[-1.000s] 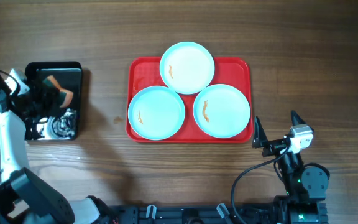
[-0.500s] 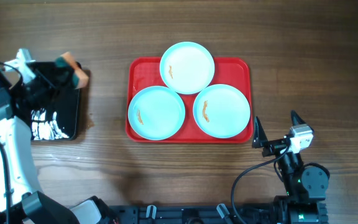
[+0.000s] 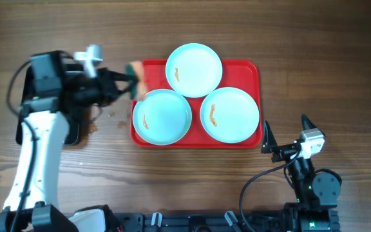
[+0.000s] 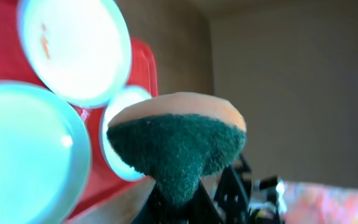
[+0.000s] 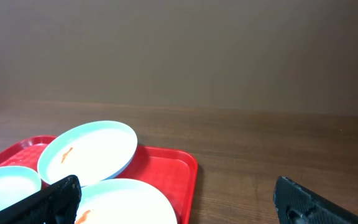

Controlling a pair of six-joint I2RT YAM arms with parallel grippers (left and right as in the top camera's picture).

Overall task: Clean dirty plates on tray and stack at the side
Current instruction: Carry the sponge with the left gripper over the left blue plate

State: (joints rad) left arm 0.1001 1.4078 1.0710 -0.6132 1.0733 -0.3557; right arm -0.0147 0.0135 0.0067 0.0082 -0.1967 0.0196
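Three pale blue plates lie on the red tray [image 3: 247,72]: one at the back [image 3: 194,69], one front left [image 3: 162,116], one front right [image 3: 230,114]. Each carries a small orange-brown smear. My left gripper [image 3: 129,81] is shut on a green and orange sponge [image 3: 136,76], held over the tray's back left corner just beside the front left plate. In the left wrist view the sponge [image 4: 176,143] fills the centre, with plates [image 4: 73,50] and red tray behind it. My right gripper [image 3: 286,129] stands open off the tray's front right corner, nothing between its fingers [image 5: 58,196].
A black tray [image 3: 75,129] sits left of the red one, mostly hidden under my left arm. Small wet spots dot the wood [image 3: 111,116] between the two trays. Bare wooden table extends right of the red tray [image 5: 173,171].
My left arm has swung from the black tray to the right, carrying the sponge to the red tray's back left corner. The right arm and the plates have not moved.
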